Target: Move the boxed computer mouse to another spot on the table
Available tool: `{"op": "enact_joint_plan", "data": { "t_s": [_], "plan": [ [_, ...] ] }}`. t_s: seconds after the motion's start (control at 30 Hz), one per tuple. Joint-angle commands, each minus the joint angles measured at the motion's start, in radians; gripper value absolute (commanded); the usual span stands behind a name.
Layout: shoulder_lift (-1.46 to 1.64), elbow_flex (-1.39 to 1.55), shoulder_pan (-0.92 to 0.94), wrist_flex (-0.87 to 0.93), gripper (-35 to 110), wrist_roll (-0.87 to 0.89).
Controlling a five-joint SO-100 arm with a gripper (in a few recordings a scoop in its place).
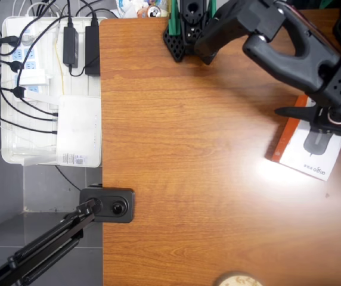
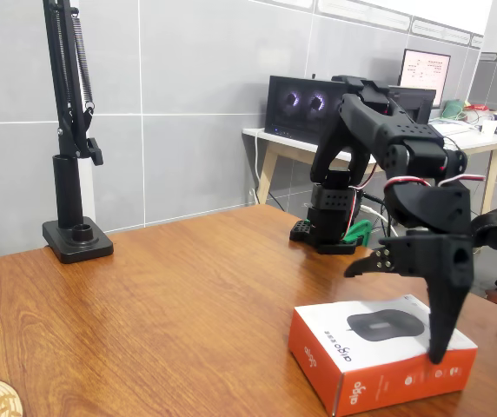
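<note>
The counter (image 2: pixel 170 295) is a broad sheet of warm brown wood with a glossy finish, mostly bare, which leaves plenty of open ground for setting something down elsewhere. The black arm (image 2: pixel 379 148) is bolted at the far edge and reaches forward and down from there, so its wrist hangs right over the box instead of coming at it from the side. At the counter's left edge in the overhead view sits a white tray (image 1: pixel 15 155) of cables and power strips, well apart from the work and out of the arm's way. A black clamp stand (image 2: pixel 75 234) grips the same side, I'd guess to carry a camera.

The boxed computer mouse (image 2: pixel 374 352) lies flat near the right-hand edge, picture side up, orange side facing the room. The gripper (image 2: pixel 405 300) is spread wide: one long finger comes down against the box's far right edge, the other sticks out to the side above the lid. Nothing is held yet. It looks placed to straddle the box before closing.
</note>
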Motion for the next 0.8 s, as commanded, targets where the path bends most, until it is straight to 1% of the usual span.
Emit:
{"op": "enact_joint_plan", "data": {
  "t_s": [0.0, 0.2, 0.23, 0.27, 0.3, 0.43, 0.47, 0.57, 0.63, 0.7, 0.77],
  "plan": [
    [-0.018, 0.008, -0.003, -0.057, 105, -0.006],
    [-0.153, 0.005, 0.029, -0.176, 104, 0.005],
    [-0.167, -0.006, 0.034, -0.173, 99, 0.009],
    [-0.176, -0.026, 0.040, -0.147, 89, 0.018],
    [-0.179, -0.055, 0.046, -0.112, 76, 0.031],
    [-0.164, -0.173, 0.081, -0.066, 12, 0.061],
    [-0.156, -0.201, 0.092, -0.066, 2, 0.078],
    [-0.152, -0.322, 0.123, -0.069, 0, 0.189],
    [-0.150, -0.436, 0.155, -0.008, 0, 0.238],
    [-0.115, -0.522, 0.206, 0.008, 0, 0.235],
    [-0.017, -0.517, 0.282, -0.037, 0, 0.221]
  ]
}}
